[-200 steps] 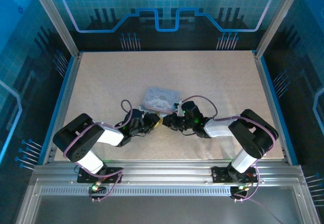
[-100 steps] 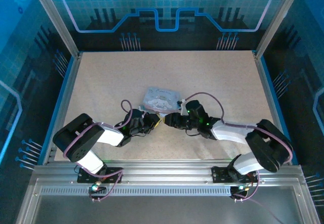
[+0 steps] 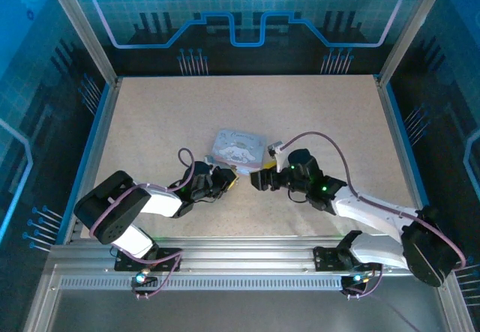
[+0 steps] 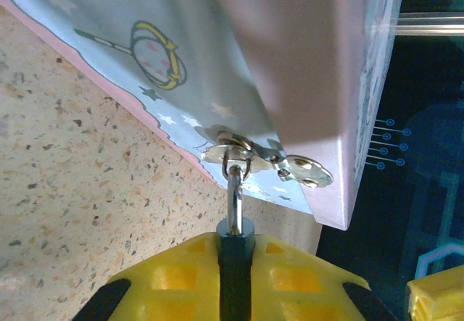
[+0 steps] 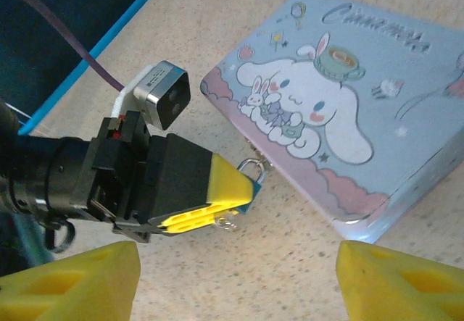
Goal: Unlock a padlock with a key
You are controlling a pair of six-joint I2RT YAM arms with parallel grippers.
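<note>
The padlock [image 4: 235, 240], small with a dark teal body, hangs by its silver shackle [image 4: 235, 194] from the hasp on the front of the pastel cartoon tin box [image 5: 341, 96]. My left gripper [image 4: 235, 252] is shut on the padlock's body, its yellow fingers [image 5: 217, 187] pressed on both sides. A tiny shiny metal piece [image 5: 230, 222], the key by its look, sticks out under the padlock's lower end. My right gripper [image 5: 235, 288] stands open a little way in front of the lock, with nothing between its yellow fingertips [image 5: 72, 281].
The box [image 3: 238, 146] lies near the middle of the speckled table [image 3: 322, 115], just beyond both grippers. The left gripper [image 3: 227, 183] and right gripper [image 3: 257, 180] face each other closely. Blue rails edge the table left and right.
The right gripper has opened and drawn back to the right, away from the padlock, its arm stretching out lower. The left gripper still holds the padlock in the same place.
</note>
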